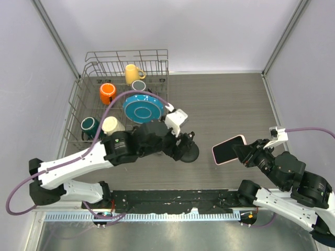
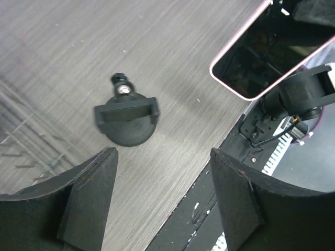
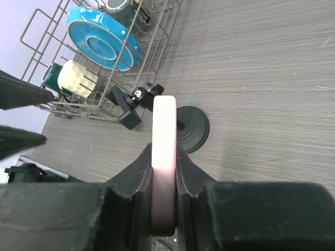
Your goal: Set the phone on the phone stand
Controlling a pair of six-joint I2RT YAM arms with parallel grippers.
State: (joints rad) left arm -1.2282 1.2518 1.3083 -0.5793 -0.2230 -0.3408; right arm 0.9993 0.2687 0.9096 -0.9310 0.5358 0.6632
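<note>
Phone (image 1: 229, 149) clamped edgewise in right tool (image 3: 165, 170); table (image 1: 209, 115) strip between it and phone stand (image 2: 126, 117); left tool (image 2: 163, 157) wide over stand.

The left arm (image 1: 68, 170) and right arm (image 1: 277, 201) have white shells on the long links and black motor housings (image 1: 123, 146) at the joints. A purple cable (image 1: 103, 119) follows the left arm, and another (image 1: 314, 129) reaches the right wrist. Each wrist bears a white block (image 1: 177, 119). The fingers (image 2: 86, 193) are matte black wedges, lightly scuffed.

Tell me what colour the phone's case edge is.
Pale pink; the phone shows it best in the right wrist view.
</note>
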